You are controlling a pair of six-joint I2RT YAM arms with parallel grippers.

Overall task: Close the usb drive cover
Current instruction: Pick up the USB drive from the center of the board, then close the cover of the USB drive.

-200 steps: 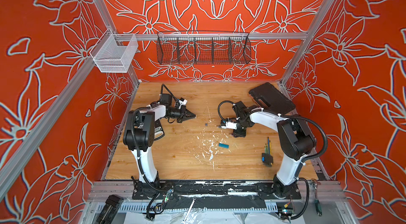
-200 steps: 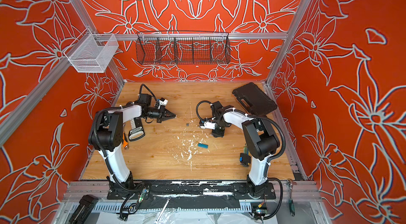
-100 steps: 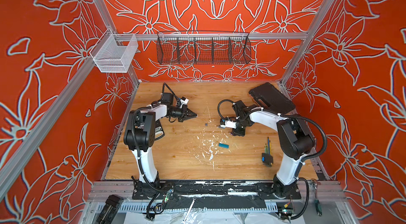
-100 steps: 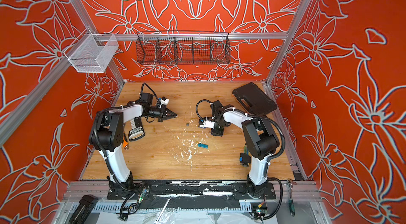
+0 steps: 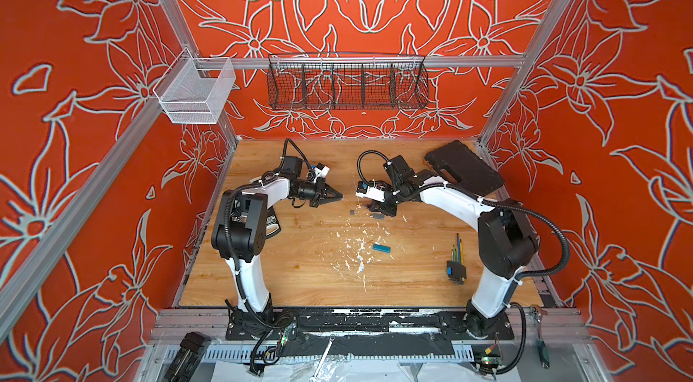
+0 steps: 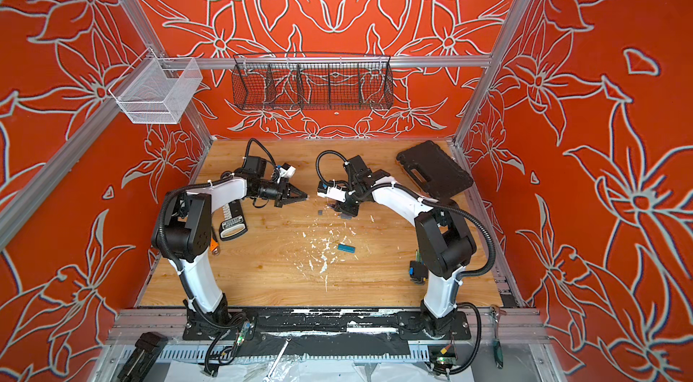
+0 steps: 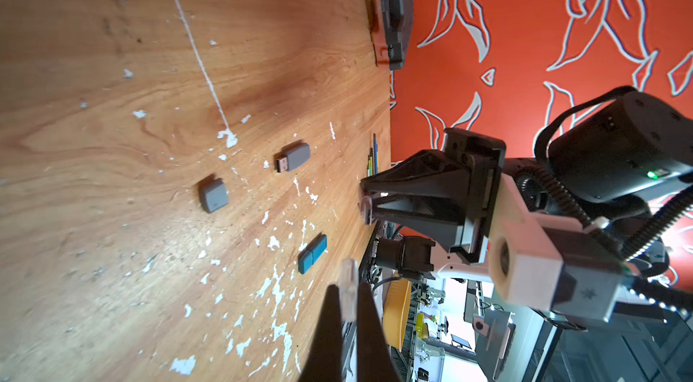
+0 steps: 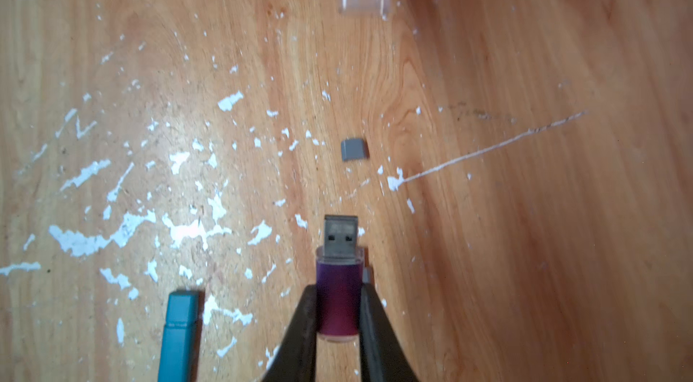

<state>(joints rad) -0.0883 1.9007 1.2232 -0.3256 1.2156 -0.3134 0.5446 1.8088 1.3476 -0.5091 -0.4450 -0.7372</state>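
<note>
Where both top views look down on the wooden counter [image 5: 300,279], the left end effector [image 5: 339,196] and right end effector [image 5: 369,207] face tip to tip, near but apart, evidently lined up for capping. Left wrist view: left end effector sits pinched tight on a small clear plastic cap [image 7: 348,275]. Right wrist view: right end effector clamps the purple USB drive [image 8: 339,286] by its body, leaving the metal connector [image 8: 340,236] bare and aimed at that cap; cover not yet on.
</note>
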